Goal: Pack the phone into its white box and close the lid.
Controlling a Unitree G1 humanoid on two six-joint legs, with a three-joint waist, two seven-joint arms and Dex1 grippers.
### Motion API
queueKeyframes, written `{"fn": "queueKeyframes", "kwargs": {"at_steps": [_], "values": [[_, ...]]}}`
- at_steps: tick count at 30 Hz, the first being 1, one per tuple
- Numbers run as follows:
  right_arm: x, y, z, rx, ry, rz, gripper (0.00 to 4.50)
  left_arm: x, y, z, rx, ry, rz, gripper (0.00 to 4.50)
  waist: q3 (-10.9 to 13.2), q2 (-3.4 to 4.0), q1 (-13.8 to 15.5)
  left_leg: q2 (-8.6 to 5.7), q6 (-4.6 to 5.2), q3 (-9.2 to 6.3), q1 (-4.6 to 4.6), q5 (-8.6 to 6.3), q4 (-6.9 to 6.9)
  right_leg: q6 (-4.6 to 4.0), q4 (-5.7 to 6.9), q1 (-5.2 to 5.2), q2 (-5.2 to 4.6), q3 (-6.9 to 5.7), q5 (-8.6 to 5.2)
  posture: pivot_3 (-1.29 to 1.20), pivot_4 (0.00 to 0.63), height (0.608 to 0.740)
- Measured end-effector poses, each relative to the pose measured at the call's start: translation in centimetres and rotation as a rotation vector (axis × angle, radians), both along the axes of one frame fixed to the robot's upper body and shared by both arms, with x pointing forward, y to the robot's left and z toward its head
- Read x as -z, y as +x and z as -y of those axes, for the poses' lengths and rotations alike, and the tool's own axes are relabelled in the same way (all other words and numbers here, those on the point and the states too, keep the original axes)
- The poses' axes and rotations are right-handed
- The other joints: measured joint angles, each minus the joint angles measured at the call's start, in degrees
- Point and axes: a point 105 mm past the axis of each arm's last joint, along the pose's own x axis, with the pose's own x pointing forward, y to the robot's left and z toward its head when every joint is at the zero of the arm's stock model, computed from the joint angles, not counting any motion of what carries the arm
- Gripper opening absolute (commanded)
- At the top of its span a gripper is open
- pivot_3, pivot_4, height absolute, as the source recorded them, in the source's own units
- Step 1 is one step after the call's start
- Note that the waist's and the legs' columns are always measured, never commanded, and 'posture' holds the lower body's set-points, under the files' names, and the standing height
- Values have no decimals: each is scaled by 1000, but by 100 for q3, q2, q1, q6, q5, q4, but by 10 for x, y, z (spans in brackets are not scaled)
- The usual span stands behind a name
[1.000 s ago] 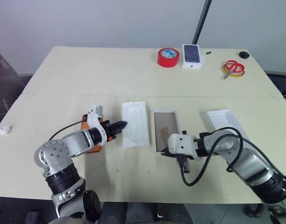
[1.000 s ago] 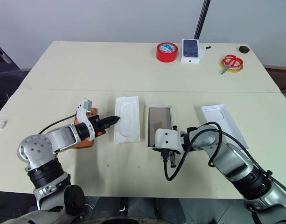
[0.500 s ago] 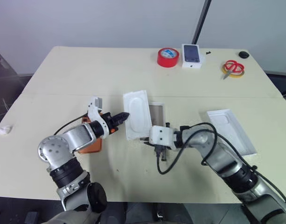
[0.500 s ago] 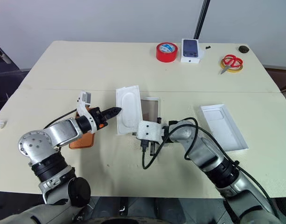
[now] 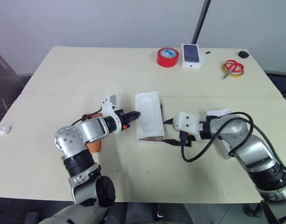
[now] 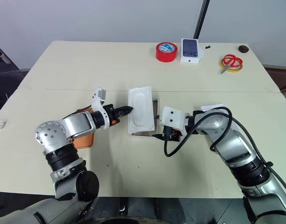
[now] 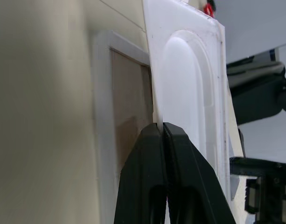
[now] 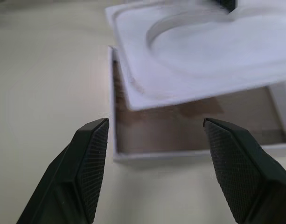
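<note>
— So, where does the white insert (image 5: 149, 116) stand?

— Pinched by the left gripper (image 5: 135, 114). In the left wrist view its two black fingers (image 7: 147, 163) are pressed together on the insert's thin edge, and the insert hangs tilted over the white box (image 8: 189, 140), one long side higher than the other. From the head views it covers most of the box, so only a strip of the rim and the brownish inside shows at the near end.

— And the right gripper (image 5: 170, 132)?

— Its jaws are spread wide and hold nothing. In the right wrist view the two textured fingers (image 8: 89, 161) stand well apart, pointing at the right long side of the box, with the insert's upper face in view above the opening. The gripper sits just beside the box's near right corner; whether a fingertip touches the rim I cannot tell from here.

— Where is the phone (image 6: 83, 139)?

— On the table (image 5: 110, 74), by the robot's left arm, which hides most of it. Just an orange edge shows.

— The lid (image 5: 216, 115)?

— Lying flat on the table to the right of the box, partly behind the right arm.

— Anything else on the table?

— At the far edge, a red tape roll (image 5: 168, 57), a small white box with a phone picture (image 5: 191, 55) just beside it, and red-handled scissors (image 5: 233, 68) further right. A crumpled white scrap (image 5: 3, 130) lies at the left edge.
</note>
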Motion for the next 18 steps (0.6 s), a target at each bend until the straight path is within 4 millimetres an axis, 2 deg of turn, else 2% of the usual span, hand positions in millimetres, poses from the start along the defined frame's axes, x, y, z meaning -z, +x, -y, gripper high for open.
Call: {"fn": "queueKeyframes", "kwargs": {"at_steps": [2, 5, 10, 11, 14, 17, 18], "values": [[2, 2, 2, 11, -1, -3, 3358, 7, 1, 1, 4, 25, -28, 0, 0, 0, 9, 0, 0, 1, 0, 0, 0, 0, 0, 0, -1, 0, 0, 0, 150, 732], [2, 8, 7, 33, -1, 6, 3411, 12, 2, -1, 4, 52, -47, 902, 0, 0, 24, -1, -1, 1, -2, 1, 0, 0, 0, -1, -4, 0, 0, 0, 150, 732], [0, 12, 9, 47, 0, 30, 3411, 19, 3, -1, -3, 71, -78, 3283, 0, 0, 28, -1, -2, 1, -2, 1, 0, 0, -1, -1, -4, 0, 0, 0, 150, 732], [0, 13, 9, 50, 1, 30, 3411, 20, 2, -2, -5, 66, -81, 3635, 0, 0, 26, -1, -2, 1, -2, 1, 0, 0, -1, -1, -4, 0, 0, 0, 150, 732], [-1, 13, 9, 51, 5, 35, 3411, 19, 1, -5, -11, 53, -69, 3635, 0, 0, 15, 1, -2, 1, -1, 1, 0, 0, 0, -1, -3, 0, 0, 0, 150, 732], [-6, 15, 10, 59, 28, 36, 2557, 23, -6, -14, -14, 100, -41, 3695, 0, 0, 1, 3, -16, 2, -1, 9, -1, 0, 0, -2, -3, 1, 0, 0, 150, 732], [-10, 16, 9, 57, 41, 39, 2042, 22, -10, -23, -17, 154, 5, 3695, 0, 0, -21, 5, -21, 3, 0, 12, -4, 0, 2, -5, -3, 4, 0, 0, 150, 732]]}}
